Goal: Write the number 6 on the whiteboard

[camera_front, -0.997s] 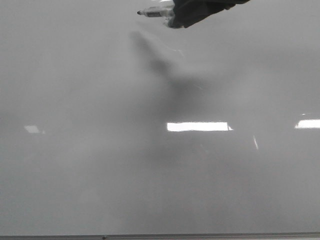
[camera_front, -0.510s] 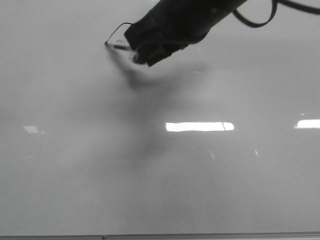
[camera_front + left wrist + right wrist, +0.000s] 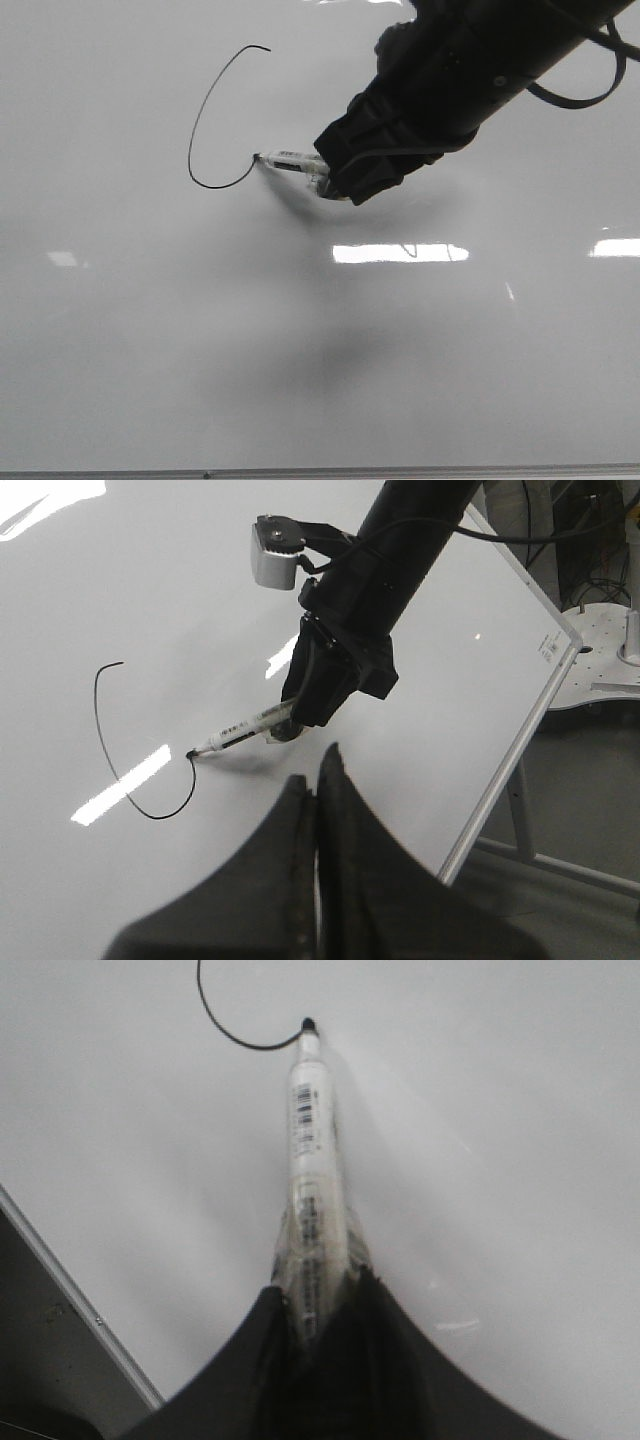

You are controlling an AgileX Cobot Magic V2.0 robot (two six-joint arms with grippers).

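The whiteboard (image 3: 120, 330) fills the front view, glossy pale grey with bright light reflections. A thin black curved stroke of the number 6 (image 3: 197, 130) runs down from the upper middle and hooks right at its base; it also shows in the left wrist view (image 3: 105, 740) and the right wrist view (image 3: 225, 1030). My right gripper (image 3: 330, 185) is shut on a white marker (image 3: 290, 162), whose black tip touches the end of the stroke. The marker also shows in the right wrist view (image 3: 310, 1160). My left gripper (image 3: 315, 770) is shut and empty, apart from the stroke.
The board's thin frame edge runs along the bottom of the front view (image 3: 320, 472) and down the side in the left wrist view (image 3: 510, 750). Beyond that edge are the board's stand legs (image 3: 520, 810) and a round white base (image 3: 610, 660) on the floor.
My right arm has come down and to the right with the marker, drawing a long curved stroke that now hooks rightward at its base.
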